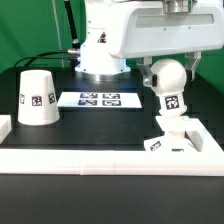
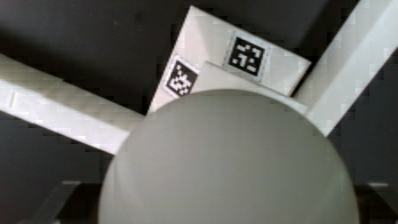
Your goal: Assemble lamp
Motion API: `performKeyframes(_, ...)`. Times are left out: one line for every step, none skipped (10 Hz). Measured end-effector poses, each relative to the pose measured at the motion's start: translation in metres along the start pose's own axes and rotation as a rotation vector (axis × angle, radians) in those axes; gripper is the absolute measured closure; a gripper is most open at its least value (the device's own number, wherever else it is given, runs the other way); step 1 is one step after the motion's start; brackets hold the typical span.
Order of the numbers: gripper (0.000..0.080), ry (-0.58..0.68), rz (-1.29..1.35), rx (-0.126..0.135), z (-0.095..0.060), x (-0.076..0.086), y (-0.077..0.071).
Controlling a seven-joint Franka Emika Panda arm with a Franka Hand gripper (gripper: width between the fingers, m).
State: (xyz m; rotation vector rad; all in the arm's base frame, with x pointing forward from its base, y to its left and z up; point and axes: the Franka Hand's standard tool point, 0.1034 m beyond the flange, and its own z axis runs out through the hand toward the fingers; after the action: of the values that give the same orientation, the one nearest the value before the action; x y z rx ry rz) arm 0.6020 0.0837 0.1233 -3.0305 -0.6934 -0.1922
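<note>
The white round-headed bulb [image 1: 168,88] stands upright with its lower end on the flat square base [image 1: 185,142] at the exterior view's right; a tag shows on its neck. My gripper [image 1: 168,72] comes down from above and is shut on the bulb's round head, one finger on each side. In the wrist view the bulb head [image 2: 222,150] fills most of the picture, with the tagged base [image 2: 249,50] beneath it and my gripper [image 2: 222,205] around the head. The tapered shade [image 1: 38,97] stands alone on the black table at the exterior view's left.
The marker board [image 1: 98,99] lies flat between the shade and the bulb. A low white wall [image 1: 90,158] runs along the table's front edge and up its left side. The robot's white body [image 1: 105,40] stands at the back.
</note>
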Motion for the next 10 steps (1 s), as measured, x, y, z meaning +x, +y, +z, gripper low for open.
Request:
performKeyframes(0.0222, 0.001, 0.015, 0.000, 0.000, 0.001, -0.001)
performKeyframes(0.0222, 0.002, 0.100, 0.002, 0.000, 0.002, -0.003)
performKeyframes(0.0222, 0.003, 0.169, 0.002, 0.000, 0.004, -0.003)
performKeyframes(0.0222, 0.003, 0.264, 0.002, -0.001, 0.006, -0.004)
performKeyframes(0.0222, 0.005, 0.356, 0.002, -0.001, 0.008, -0.004)
performKeyframes(0.0220, 0.008, 0.438, 0.001, -0.002, 0.010, -0.003)
performKeyframes(0.0220, 0.011, 0.526, 0.000, -0.002, 0.011, -0.002)
performKeyframes(0.0220, 0.010, 0.579, 0.000, -0.002, 0.012, -0.001)
performKeyframes(0.0220, 0.008, 0.667, 0.000, -0.002, 0.013, 0.001)
performKeyframes(0.0220, 0.007, 0.730, -0.002, -0.001, 0.012, 0.002)
